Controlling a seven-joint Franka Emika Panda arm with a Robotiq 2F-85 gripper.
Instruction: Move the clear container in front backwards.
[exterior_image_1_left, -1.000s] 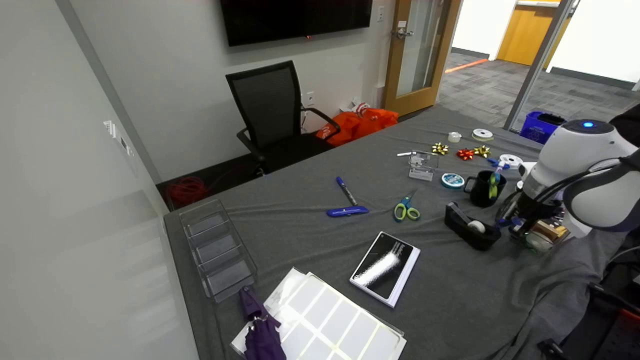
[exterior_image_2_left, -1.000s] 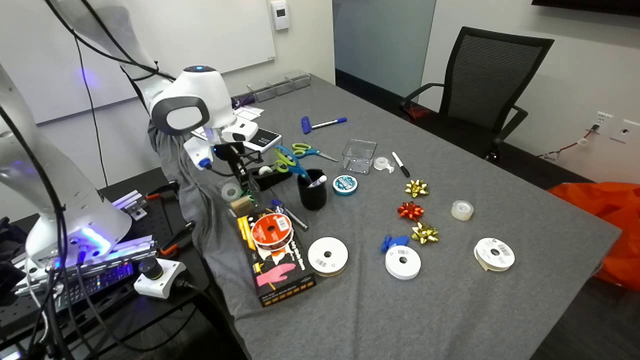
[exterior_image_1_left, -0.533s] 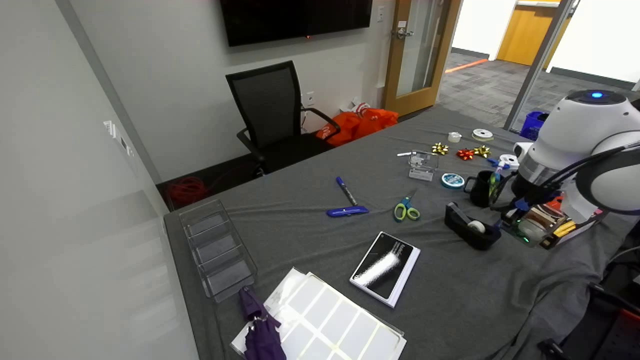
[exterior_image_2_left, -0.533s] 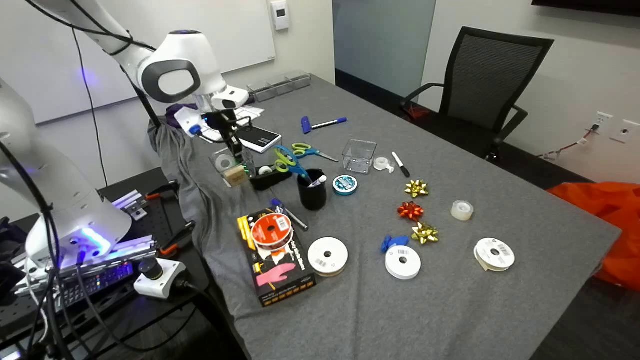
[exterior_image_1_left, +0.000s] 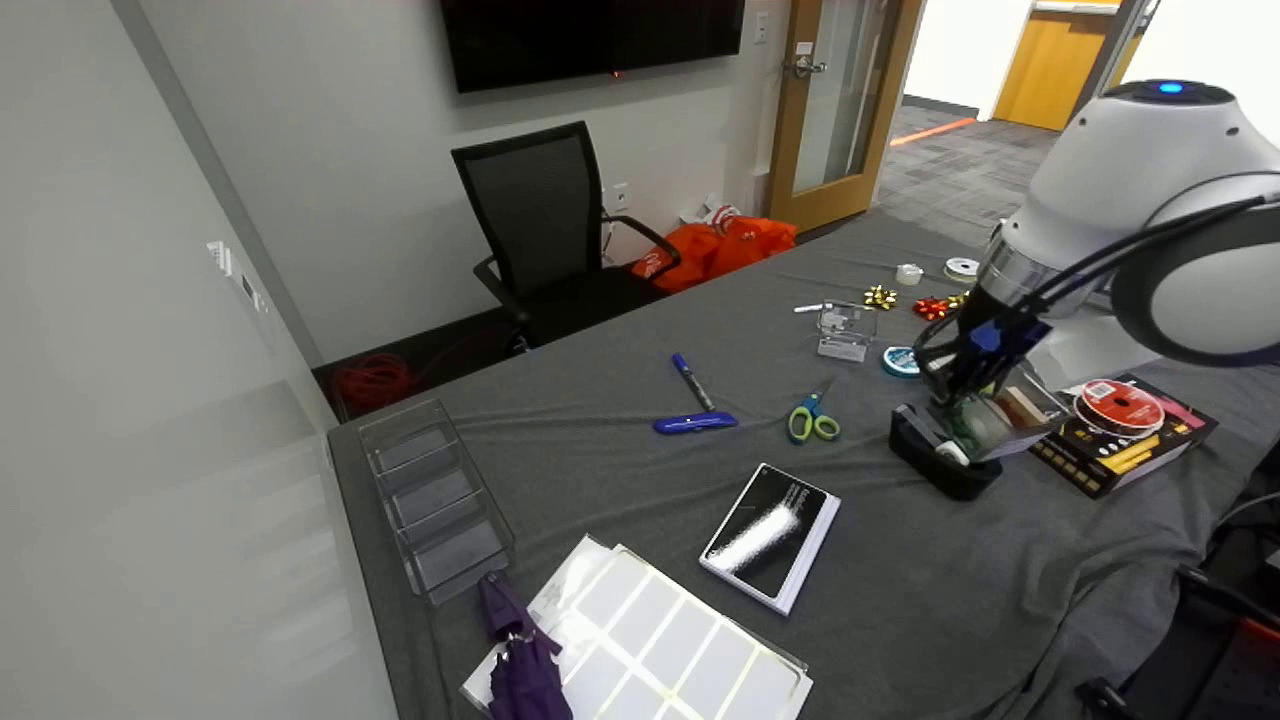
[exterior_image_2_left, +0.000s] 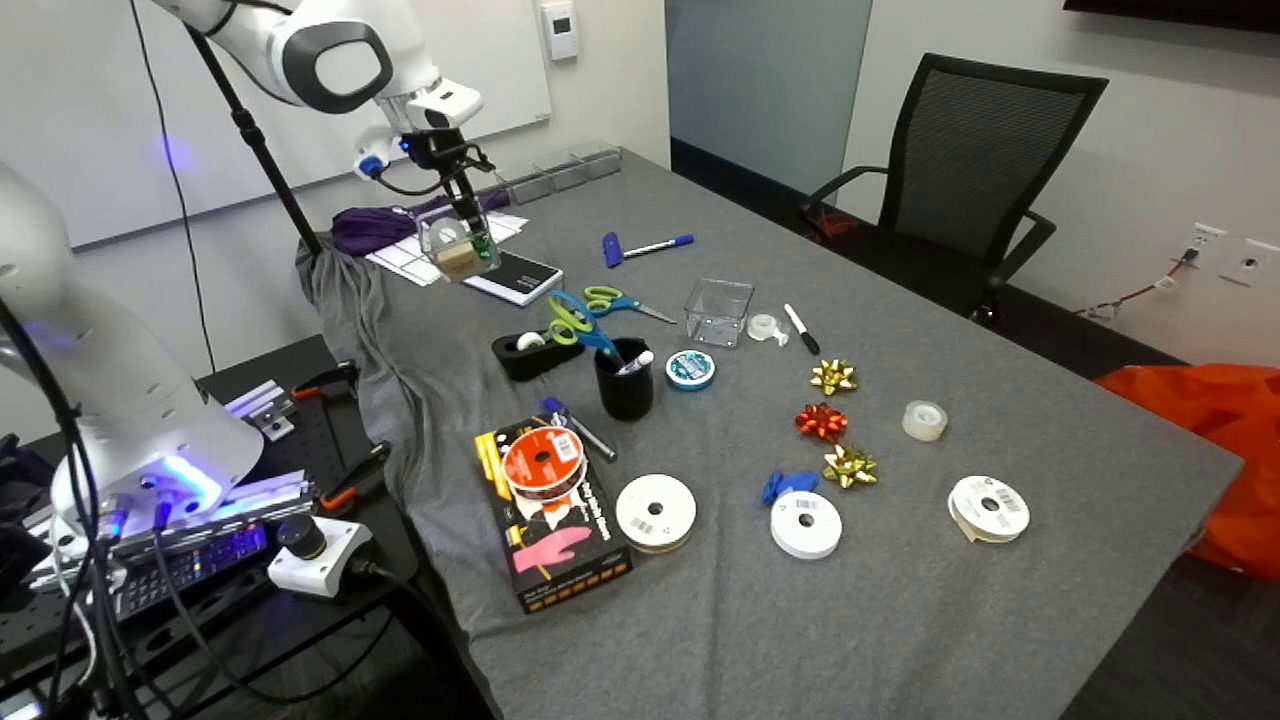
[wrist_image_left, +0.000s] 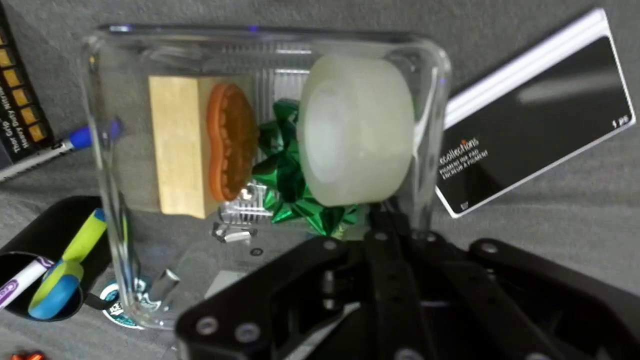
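Note:
A clear container hangs in the air in my gripper, with a tape roll, a wooden stamp and a green bow inside. My gripper is shut on one wall of the container; the fingertips are partly hidden behind the tape roll. In an exterior view the gripper and container are above the table near the black ink pad box. In an exterior view the container appears just above and behind the black tape dispenser.
A black cup with scissors stands beside the tape dispenser. A small clear box and a divided clear tray are on the table. White label sheets and a purple umbrella lie at one end. A black glove box carries a ribbon spool.
The container has risen in my gripper and moved away from the glove box, past the tape dispenser, toward the ink pad box and label sheets. The other objects have not moved.

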